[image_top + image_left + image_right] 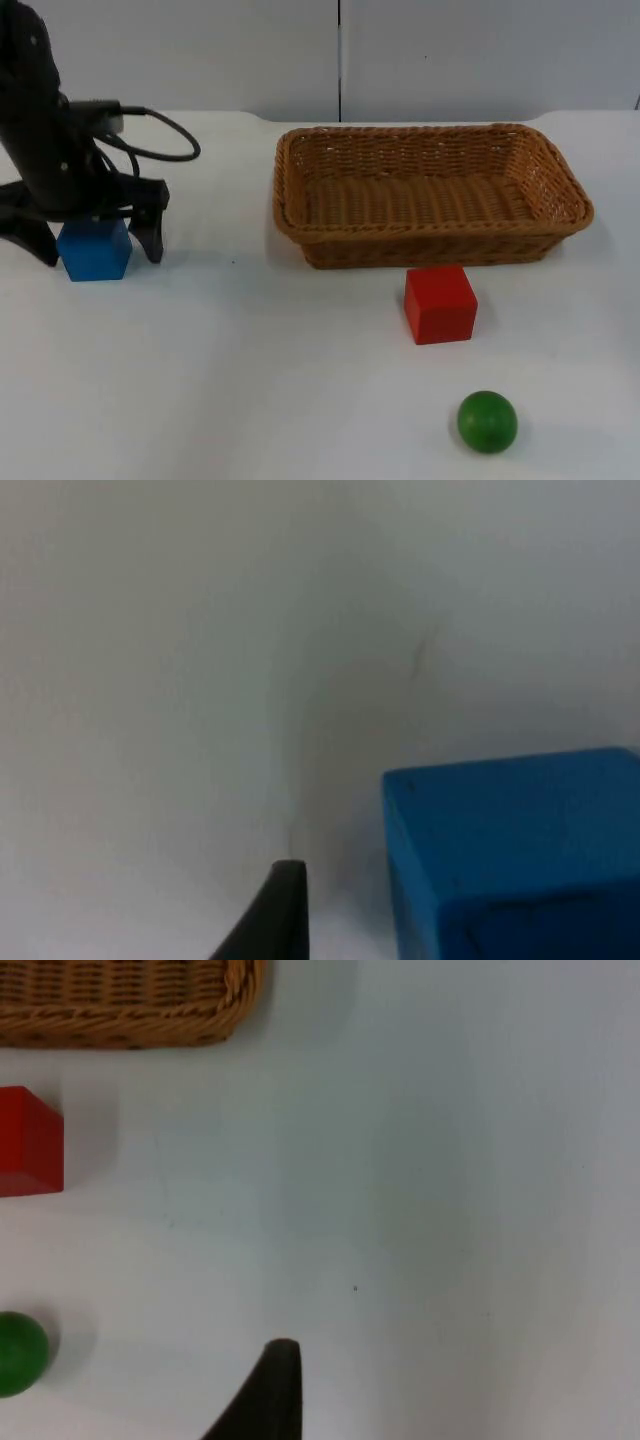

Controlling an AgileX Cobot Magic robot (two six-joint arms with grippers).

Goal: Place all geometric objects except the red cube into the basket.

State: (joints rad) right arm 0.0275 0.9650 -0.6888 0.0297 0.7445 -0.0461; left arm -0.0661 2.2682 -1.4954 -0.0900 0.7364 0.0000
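1. No writing or labels readable on any item.
2. Left claw [92,238] is down at the counter's [250,380] left side, fingers spread apart on either side of the blue cube [95,250]; no visible clamping.
3. Right claw: one fingertip [270,1395] above bare counter; spread cannot be told.
4. Wicker basket [430,235] holds nothing.
5. Red cube [440,304] sits just in front of the basket; green ball [487,421] nearer the front edge.
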